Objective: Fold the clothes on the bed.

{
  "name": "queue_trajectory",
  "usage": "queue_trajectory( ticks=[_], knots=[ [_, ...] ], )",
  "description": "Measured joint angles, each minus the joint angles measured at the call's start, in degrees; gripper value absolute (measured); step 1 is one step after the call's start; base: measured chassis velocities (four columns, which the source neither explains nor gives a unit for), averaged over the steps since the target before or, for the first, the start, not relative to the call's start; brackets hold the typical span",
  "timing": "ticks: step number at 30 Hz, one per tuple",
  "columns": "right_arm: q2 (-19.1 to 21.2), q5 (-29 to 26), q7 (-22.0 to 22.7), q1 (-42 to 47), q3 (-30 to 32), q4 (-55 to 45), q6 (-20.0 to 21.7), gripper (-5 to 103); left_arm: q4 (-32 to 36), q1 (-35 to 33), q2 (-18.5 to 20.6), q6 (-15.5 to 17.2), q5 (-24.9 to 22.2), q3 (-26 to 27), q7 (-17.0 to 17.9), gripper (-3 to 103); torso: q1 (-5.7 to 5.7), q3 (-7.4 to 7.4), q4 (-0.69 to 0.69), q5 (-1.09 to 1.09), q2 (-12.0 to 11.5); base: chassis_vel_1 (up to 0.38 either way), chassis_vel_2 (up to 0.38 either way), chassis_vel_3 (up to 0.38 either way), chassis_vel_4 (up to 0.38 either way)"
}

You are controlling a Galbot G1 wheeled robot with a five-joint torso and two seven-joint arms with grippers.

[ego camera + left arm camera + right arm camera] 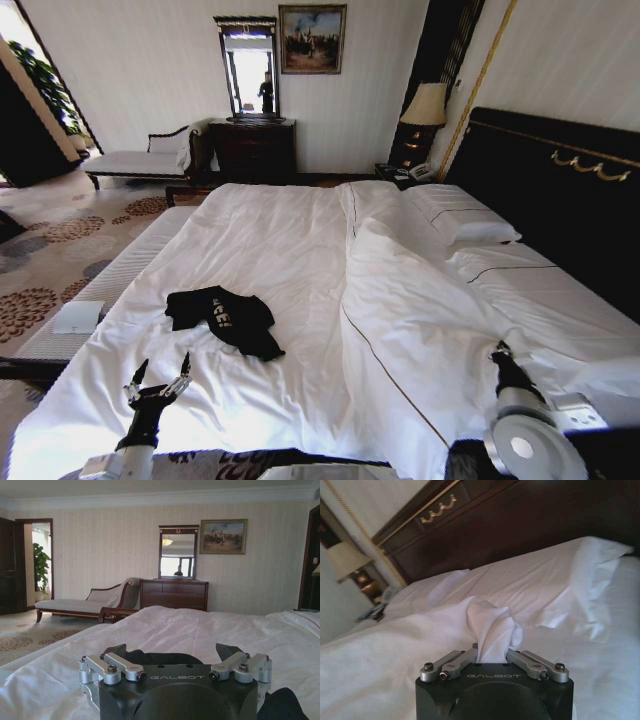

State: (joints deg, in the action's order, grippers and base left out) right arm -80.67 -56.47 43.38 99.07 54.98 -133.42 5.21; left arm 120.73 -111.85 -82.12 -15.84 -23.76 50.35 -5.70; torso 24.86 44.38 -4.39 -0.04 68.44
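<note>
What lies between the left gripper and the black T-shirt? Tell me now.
Only bare white sheet. In the head view, the open left gripper sits near the bed's foot edge, and nothing but wrinkled sheet separates it from the black T-shirt.

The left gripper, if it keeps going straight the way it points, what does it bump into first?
Probably the black T-shirt. The left gripper is open above the white duvet, pointing across the bed, and the shirt lies crumpled just ahead. It may skim over the shirt, since height is hard to judge.

One black T-shirt [223,319], one bed [300,250], two pillows [462,216], two hands [158,384], one mirror [250,68].
</note>
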Motion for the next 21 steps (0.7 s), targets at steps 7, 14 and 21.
queue_trajectory(
  ticks=[7, 14, 21],
  knots=[
    [-2.7, 5.41, 14.29, 1.68, -0.05, -2.53, 1.11, 3, -0.59, 0.64, 0.22, -0.18, -0.83, -0.15, -0.03, 100, 0.0, 0.0, -0.01, 0.0, 0.0, 0.0, 0.0, 0.0, 0.0],
    [-4.45, 8.28, 20.61, 3.78, 1.75, -1.97, 1.27, 3, -2.48, 2.33, 0.51, -0.19, -1.0, -1.18, -0.08, 100, 0.01, 0.0, -0.01, 0.0, 0.0, 0.0, 0.0, 0.0, 0.0],
    [-3.73, 6.27, 22.15, 6.29, 6.93, 0.86, 2.2, 3, -3.92, 3.62, 0.93, -0.18, -1.9, -1.35, -0.12, 100, 0.01, 0.0, 0.0, 0.01, -0.01, 0.0, 0.0, 0.0, 0.0]
  ],
)
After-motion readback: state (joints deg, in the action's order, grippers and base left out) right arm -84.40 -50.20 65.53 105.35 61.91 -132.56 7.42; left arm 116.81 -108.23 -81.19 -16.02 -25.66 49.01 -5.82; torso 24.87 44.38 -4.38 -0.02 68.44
